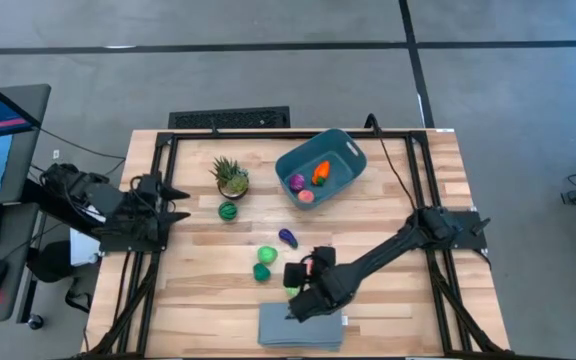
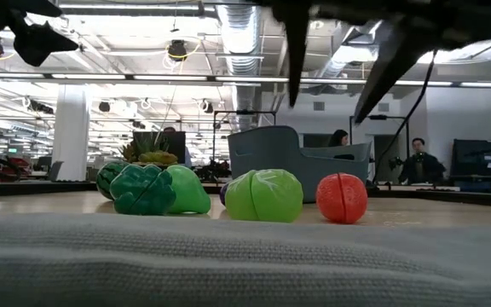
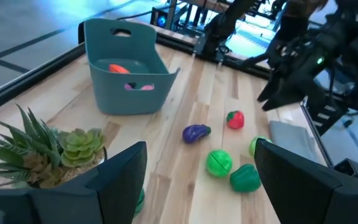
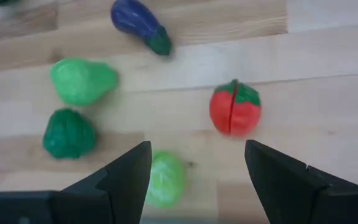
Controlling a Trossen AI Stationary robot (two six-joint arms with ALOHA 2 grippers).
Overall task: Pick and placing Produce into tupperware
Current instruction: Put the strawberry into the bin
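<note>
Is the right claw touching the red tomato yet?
Apart. The right wrist view shows the right claw open above the table, with the red tomato lying clear beyond its fingers.

The bin (image 1: 321,167) is teal; inside lie an orange carrot (image 1: 321,173), a magenta piece (image 1: 297,182) and a pink one (image 1: 307,196). On the pale wood counter (image 1: 398,290), the tomato (image 4: 234,108) is red with a green cap; the eggplant (image 4: 139,25) purple; the cabbage (image 4: 166,178) light green.

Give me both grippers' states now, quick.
Left gripper: open, empty, parked at the table's left edge.
Right gripper: open, empty, above the light green toy.
</note>
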